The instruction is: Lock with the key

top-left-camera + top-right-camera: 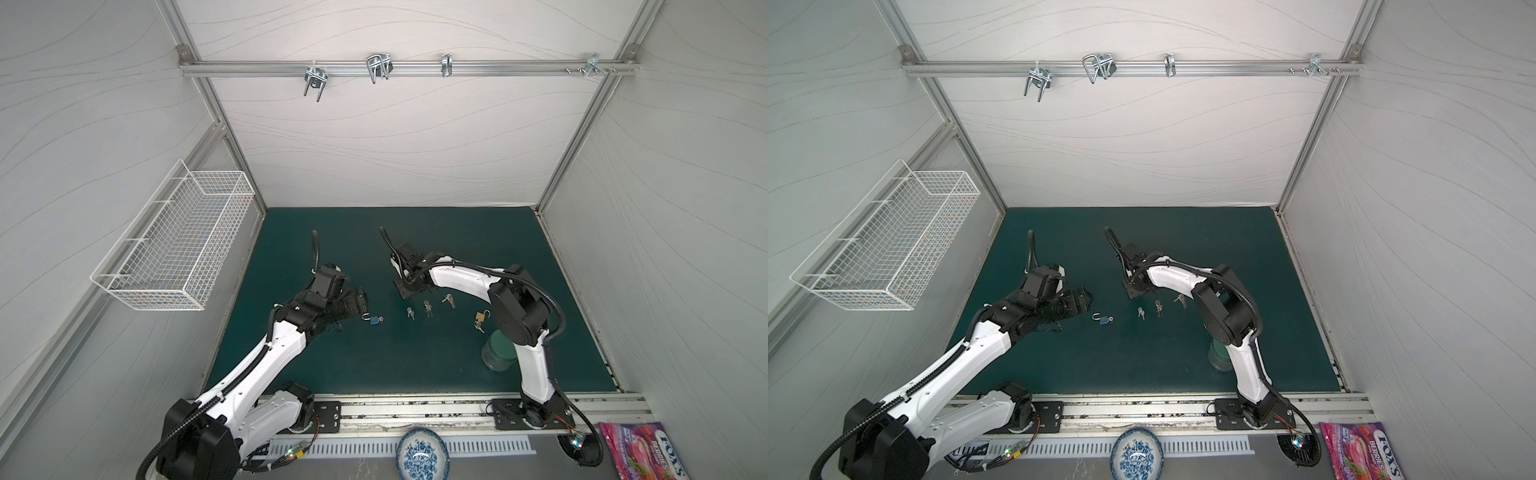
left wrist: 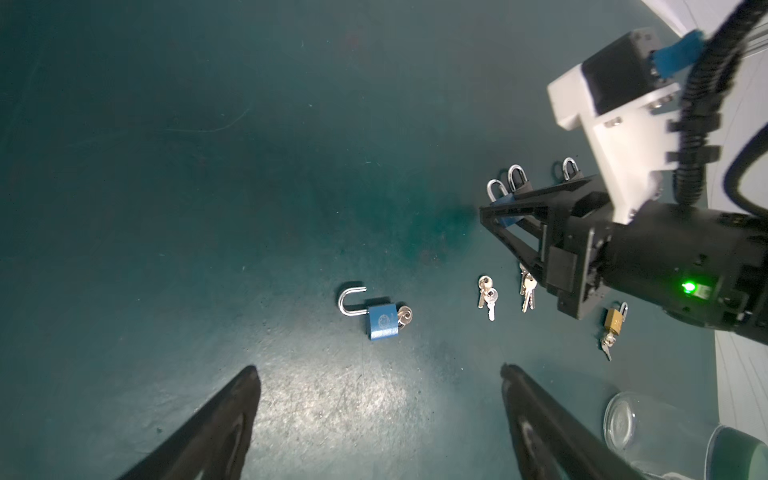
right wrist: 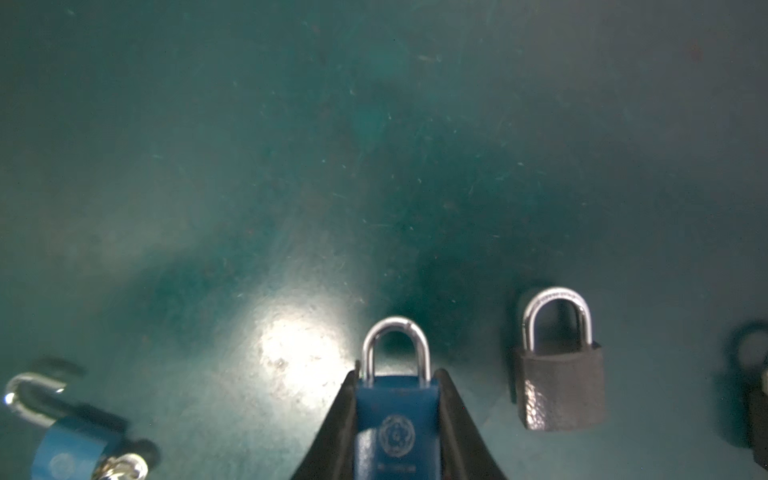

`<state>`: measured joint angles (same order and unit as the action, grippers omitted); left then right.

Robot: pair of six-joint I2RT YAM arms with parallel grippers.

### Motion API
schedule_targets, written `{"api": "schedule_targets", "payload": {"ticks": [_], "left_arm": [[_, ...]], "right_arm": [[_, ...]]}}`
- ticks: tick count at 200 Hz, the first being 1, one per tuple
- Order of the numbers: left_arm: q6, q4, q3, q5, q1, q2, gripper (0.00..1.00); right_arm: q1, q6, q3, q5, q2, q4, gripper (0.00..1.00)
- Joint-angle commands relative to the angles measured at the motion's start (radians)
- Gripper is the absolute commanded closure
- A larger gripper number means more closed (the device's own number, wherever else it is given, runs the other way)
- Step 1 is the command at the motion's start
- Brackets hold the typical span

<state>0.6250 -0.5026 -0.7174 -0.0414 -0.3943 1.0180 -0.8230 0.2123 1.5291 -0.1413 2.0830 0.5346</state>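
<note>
A blue padlock (image 1: 374, 319) (image 1: 1105, 319) (image 2: 380, 319) lies on the green mat with its shackle swung open and a key (image 2: 404, 316) in its keyhole. My left gripper (image 2: 378, 370) (image 1: 360, 300) hovers open just left of it, nothing between its fingers. My right gripper (image 3: 397, 372) (image 1: 405, 289) is shut on a second blue padlock (image 3: 397, 419) whose shackle is closed, held flat on the mat. In the right wrist view the open padlock (image 3: 70, 449) shows at the edge.
Three key bunches (image 1: 410, 312) (image 1: 427, 307) (image 1: 448, 300) lie on the mat, beside a brass padlock (image 1: 480, 318) with keys. A grey padlock (image 3: 559, 386) lies next to the held one. A glass jar (image 1: 496, 351) sits by the right arm. A wire basket (image 1: 178, 245) hangs on the left wall.
</note>
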Motion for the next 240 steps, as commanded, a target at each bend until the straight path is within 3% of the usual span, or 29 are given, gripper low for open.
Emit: {"api": "schedule_targets", "payload": {"ticks": [1,60,128,180,225,240], "left_arm": [[0.010,0.032,-0.014,-0.008,0.005,-0.002,0.09],[0.005,0.033,-0.006,-0.008,0.006,-0.005,0.09],[0.001,0.032,0.004,-0.003,0.014,-0.010,0.10],[-0.003,0.054,0.018,-0.025,0.052,0.011,0.09],[0.034,0.111,0.069,-0.104,0.139,-0.006,0.11],[0.056,0.144,0.100,-0.150,0.180,-0.012,0.12]], "right_arm": [[0.005,-0.002,0.030,-0.013,0.027,0.064,0.95],[0.003,0.001,0.051,-0.005,0.057,0.095,0.76],[0.005,0.001,0.057,0.009,0.080,0.107,0.66],[0.011,-0.051,0.081,0.036,0.018,0.119,0.58],[-0.006,-0.148,-0.130,0.147,-0.162,-0.092,0.57],[-0.029,-0.219,-0.225,0.206,-0.205,-0.209,0.50]]}}
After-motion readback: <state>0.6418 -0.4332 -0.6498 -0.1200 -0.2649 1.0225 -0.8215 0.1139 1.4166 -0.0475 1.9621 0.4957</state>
